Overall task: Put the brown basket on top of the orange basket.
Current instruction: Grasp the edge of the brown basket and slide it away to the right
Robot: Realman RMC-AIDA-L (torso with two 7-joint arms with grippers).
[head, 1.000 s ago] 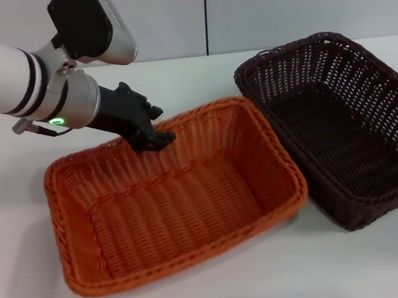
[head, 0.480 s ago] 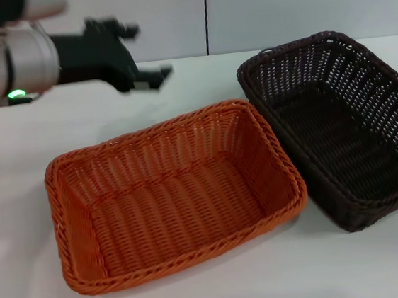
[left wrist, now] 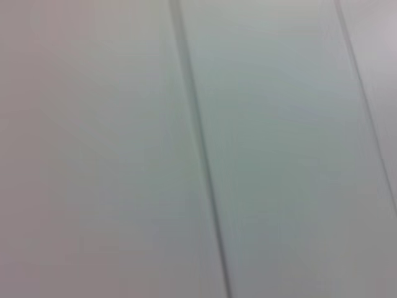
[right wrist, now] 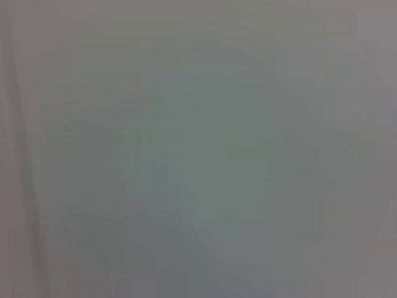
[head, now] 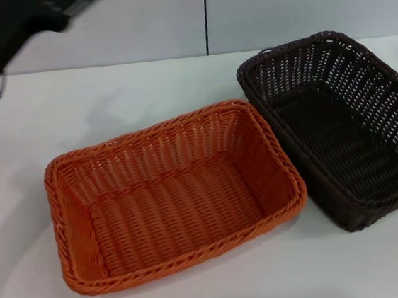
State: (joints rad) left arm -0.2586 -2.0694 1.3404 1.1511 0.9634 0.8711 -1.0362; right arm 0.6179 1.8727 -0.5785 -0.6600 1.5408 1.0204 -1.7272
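The orange basket (head: 175, 194) sits upright and empty on the white table, left of centre in the head view. The brown basket (head: 342, 123) sits upright and empty to its right, its near long side touching the orange basket's right end. My left gripper (head: 63, 5) is raised high at the far left, well above and behind the orange basket, holding nothing that I can see. The right arm is out of view. Neither wrist view shows a basket, only pale wall.
The white table (head: 108, 94) runs back to a pale wall with a dark vertical seam (head: 206, 16). Bare tabletop lies behind and left of the orange basket and along the front edge.
My left gripper has lifted off the orange basket's far rim and swung up and to the left, away from it. Both baskets have stayed where they were.
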